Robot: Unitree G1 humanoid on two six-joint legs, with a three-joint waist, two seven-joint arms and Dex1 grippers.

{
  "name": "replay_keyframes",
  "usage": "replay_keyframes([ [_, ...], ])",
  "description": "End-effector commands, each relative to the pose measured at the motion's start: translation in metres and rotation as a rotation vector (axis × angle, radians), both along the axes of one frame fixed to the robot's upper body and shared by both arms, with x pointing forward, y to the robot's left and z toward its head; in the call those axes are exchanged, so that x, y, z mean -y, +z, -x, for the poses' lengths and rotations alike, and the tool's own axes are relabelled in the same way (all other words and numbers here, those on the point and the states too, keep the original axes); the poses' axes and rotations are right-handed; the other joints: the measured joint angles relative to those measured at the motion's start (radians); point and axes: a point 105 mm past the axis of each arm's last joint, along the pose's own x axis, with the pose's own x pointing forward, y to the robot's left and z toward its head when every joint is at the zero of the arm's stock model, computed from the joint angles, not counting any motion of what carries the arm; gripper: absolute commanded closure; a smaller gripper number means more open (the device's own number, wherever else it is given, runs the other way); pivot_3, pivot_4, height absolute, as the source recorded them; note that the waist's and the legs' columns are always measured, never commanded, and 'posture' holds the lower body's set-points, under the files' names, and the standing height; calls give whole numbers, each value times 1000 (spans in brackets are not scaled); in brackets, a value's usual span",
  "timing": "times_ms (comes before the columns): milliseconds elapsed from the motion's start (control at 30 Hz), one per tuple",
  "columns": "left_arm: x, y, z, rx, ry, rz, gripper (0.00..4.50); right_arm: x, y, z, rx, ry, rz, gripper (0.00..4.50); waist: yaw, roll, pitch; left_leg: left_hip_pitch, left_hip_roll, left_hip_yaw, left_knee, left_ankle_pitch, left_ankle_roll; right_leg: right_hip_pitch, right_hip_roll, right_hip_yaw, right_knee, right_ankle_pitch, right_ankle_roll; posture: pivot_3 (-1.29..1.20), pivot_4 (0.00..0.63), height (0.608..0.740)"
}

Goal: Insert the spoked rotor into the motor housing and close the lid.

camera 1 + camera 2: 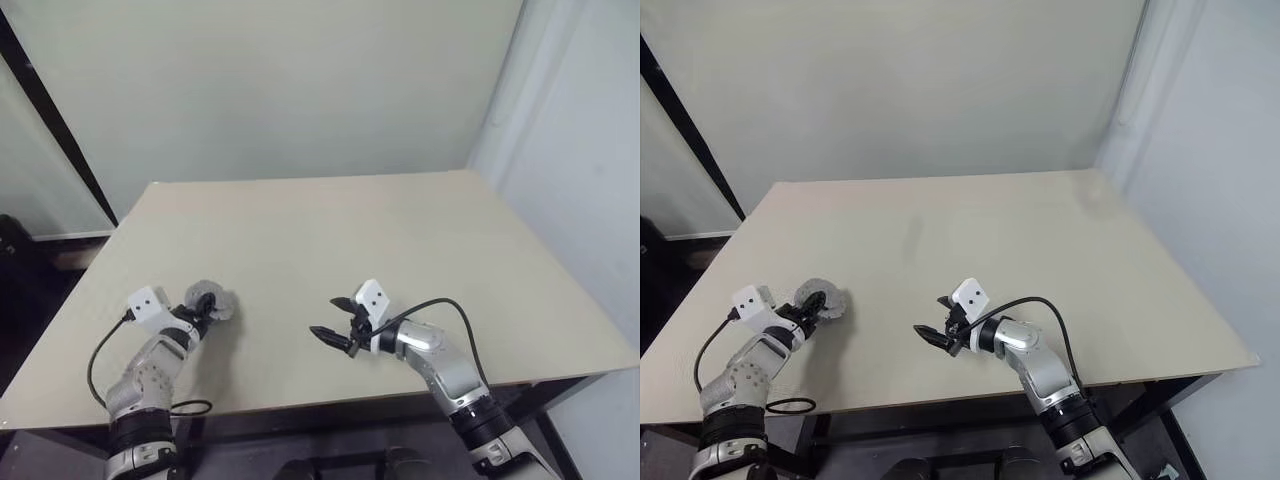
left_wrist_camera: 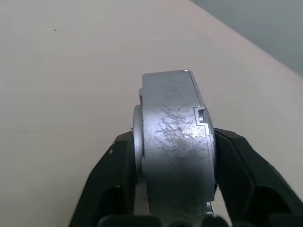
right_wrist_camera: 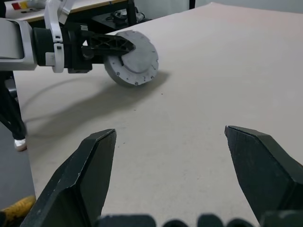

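The motor housing (image 3: pixel 135 59) is a silver-grey round disc with small screws around its face. It is held on its edge just above the table near the front left (image 1: pixel 214 303). Its windings face away, and I cannot tell the lid apart from the casing. The spoked rotor is out of view. My left gripper (image 1: pixel 205 310) grips the disc (image 2: pixel 175 137), one black finger (image 2: pixel 111 179) on each side. My right gripper (image 1: pixel 325 317) hovers over the front middle of the table, wide open and empty (image 3: pixel 170 132), pointing toward the disc.
The beige table (image 1: pixel 350 230) stands against a pale wall, with its front edge just under both arms. A black cable (image 1: pixel 455 310) loops over the right forearm and another hangs off the left arm past the table's front edge.
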Motion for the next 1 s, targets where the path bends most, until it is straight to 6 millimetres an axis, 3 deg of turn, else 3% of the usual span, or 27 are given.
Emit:
replay_keyframes([
  [33, -11, 15, -3, 38, 26, -88, 675, -3, 11, -3, 46, 7, -12, 501, 1, 0, 0, 0, 0, 0, 0, 0, 0, 1, 0, 0, 0, 0, -1, 0, 0, 740],
  [100, -14, 17, -3, 39, 44, -119, 28, -3, 10, -3, 45, 6, -9, 501, 3, 0, 0, 0, 0, -1, 0, 0, 0, 1, 0, 0, 0, -1, -1, 0, 0, 740],
  [333, -23, 24, -1, 28, 84, -320, 28, -3, 8, -4, 42, 4, 0, 501, 6, 0, 0, 0, 0, 0, 1, 0, 0, 1, -1, 0, 0, 0, -1, 0, 0, 740],
  [533, -13, 35, -2, 67, 38, -423, 28, 1, 8, -8, 41, -20, -8, 501, 5, 0, 0, 0, 0, 0, 0, 0, 0, 1, -1, 0, 0, 0, 1, 0, 0, 740],
  [667, 16, 54, -2, 143, -116, -471, 28, 11, 13, -16, 33, -73, -31, 501, 8, 0, 0, 0, 0, 0, 0, 0, 0, 0, -1, 0, 0, 0, 1, 0, 0, 740],
  [767, 68, 63, 5, 195, -398, -469, 28, 31, 16, -23, 24, -123, -31, 501, 11, 0, 0, 0, 0, 0, 0, 0, 0, 0, -1, 0, 0, -1, -1, 0, 0, 740],
  [833, 89, 65, 12, 202, -512, -457, 28, 42, 16, -25, 20, -139, -24, 501, 17, 1, 1, -1, -1, 0, 0, 0, 0, 0, -1, 0, -1, -1, -1, 0, 0, 740],
  [1000, 140, 66, 29, 197, -743, -439, 28, 89, 18, -24, 16, -218, 35, 501, 21, 3, 2, -1, 0, 1, 0, 0, 0, 0, -1, 0, -1, -1, -1, 0, 0, 740],
])
